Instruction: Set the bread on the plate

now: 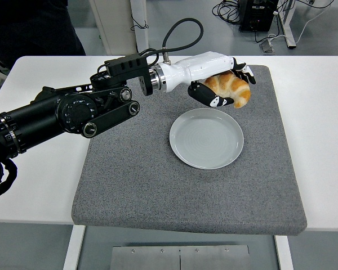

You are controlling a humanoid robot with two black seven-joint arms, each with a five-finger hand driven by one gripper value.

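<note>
Head view
Table: a white rectangular table (315, 112) filled most of the picture, its near edge running along the bottom.
Mat: a grey, coarse-textured rectangular mat (141, 180) lay on the table and covered its middle.
Plate: a round, pale grey-blue glazed plate (206, 138) sat on the mat, a little right of the mat's centre, with nothing on it.
Left arm: a black, jointed arm entered from the left edge and reached across the mat's far left part; its forearm section was white, and a black cable looped above the wrist.
Left hand: the white-and-black five-fingered left hand (222, 79) was above the mat's far right part, beyond the plate's far rim.
Fingers: the fingers were curled over the top of the bread and the thumb (211, 98) was pressed under it, so the hand was gripping the bread.
Bread: a golden-brown, crescent-shaped croissant (232, 89) was held in the left hand, clear of the mat, just beyond the plate's far right rim and not on the plate.
Right arm: not seen in this view.
Surroundings: grey floor, black cables and a dark box showed beyond the table's far edge at upper right.
</note>
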